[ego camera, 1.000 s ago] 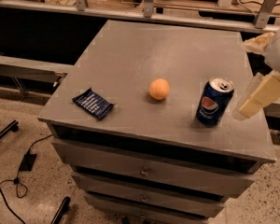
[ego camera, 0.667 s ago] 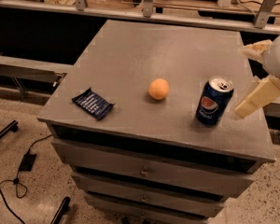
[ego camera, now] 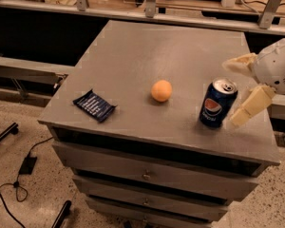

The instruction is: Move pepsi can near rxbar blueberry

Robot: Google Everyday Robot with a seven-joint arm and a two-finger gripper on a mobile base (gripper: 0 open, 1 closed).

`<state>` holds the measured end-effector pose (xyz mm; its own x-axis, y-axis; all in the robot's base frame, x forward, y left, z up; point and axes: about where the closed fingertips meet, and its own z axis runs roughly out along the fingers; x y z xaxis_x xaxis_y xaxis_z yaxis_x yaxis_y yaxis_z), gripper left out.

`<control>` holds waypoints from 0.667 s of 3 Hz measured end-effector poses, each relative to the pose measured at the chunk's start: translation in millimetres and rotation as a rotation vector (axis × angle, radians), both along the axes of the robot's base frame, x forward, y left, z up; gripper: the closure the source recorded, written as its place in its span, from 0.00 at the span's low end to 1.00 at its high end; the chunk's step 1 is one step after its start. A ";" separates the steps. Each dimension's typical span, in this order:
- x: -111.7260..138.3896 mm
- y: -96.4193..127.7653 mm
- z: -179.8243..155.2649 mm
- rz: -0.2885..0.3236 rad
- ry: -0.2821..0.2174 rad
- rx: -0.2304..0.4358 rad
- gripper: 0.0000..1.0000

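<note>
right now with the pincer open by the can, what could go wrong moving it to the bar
1. The open pincer sits right of the upright dark blue pepsi can; a finger could tip it instead of gripping it.
2. The round orange fruit lies between the can and the flat dark blue wrapped bar; a straight carry might bump it and set it rolling.

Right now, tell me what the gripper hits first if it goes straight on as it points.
Probably the pepsi can: the open gripper hangs just beside it, fingers aimed at it, though depth is unclear.
</note>
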<state>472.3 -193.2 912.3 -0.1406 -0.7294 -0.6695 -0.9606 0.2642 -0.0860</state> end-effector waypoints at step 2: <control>-0.9 4.4 1.0 0.008 -0.001 -0.002 0.48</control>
<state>471.4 -188.8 913.2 -0.1340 -0.7320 -0.6680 -0.9628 0.2559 -0.0873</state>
